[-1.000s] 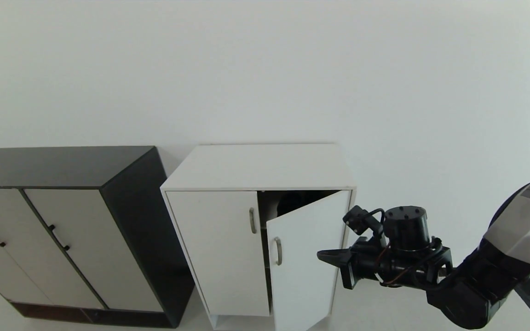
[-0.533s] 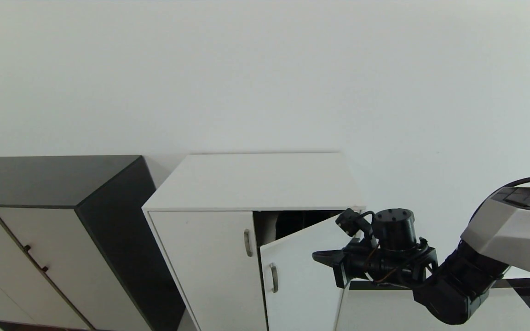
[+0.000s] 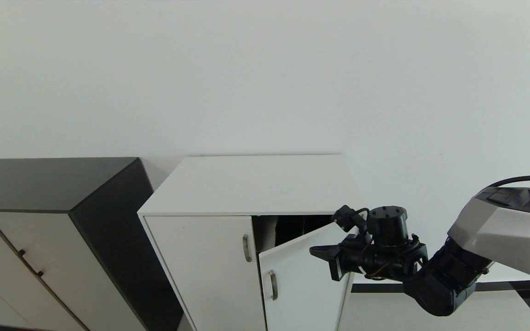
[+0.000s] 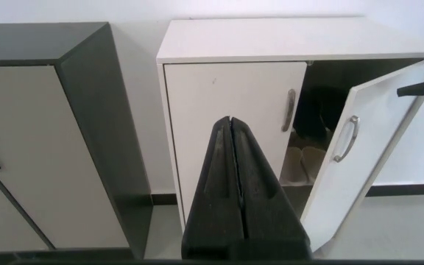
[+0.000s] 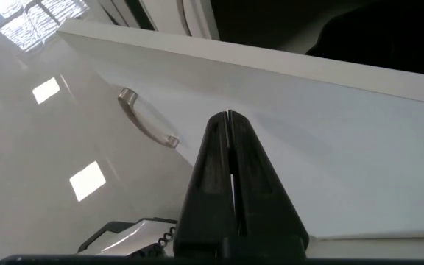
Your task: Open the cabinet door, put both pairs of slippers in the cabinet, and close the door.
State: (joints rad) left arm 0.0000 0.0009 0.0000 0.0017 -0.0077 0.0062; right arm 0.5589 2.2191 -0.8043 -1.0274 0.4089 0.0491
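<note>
A plain white wall (image 3: 265, 69) stands at the back of the room. Closest, the left gripper (image 4: 230, 125) is pressed shut with nothing in it. The right gripper (image 3: 314, 251) is squeezed shut too, just beside the half-open cabinet door (image 3: 302, 285). Farther in, pale slippers (image 4: 305, 163) sit inside the white cabinet (image 3: 251, 184).

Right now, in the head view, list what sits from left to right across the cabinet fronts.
Black-sided cabinet with pale doors → closed left door of the white cabinet → that door's curved metal handle → curved metal handle of the ajar right door → black right gripper.
</note>
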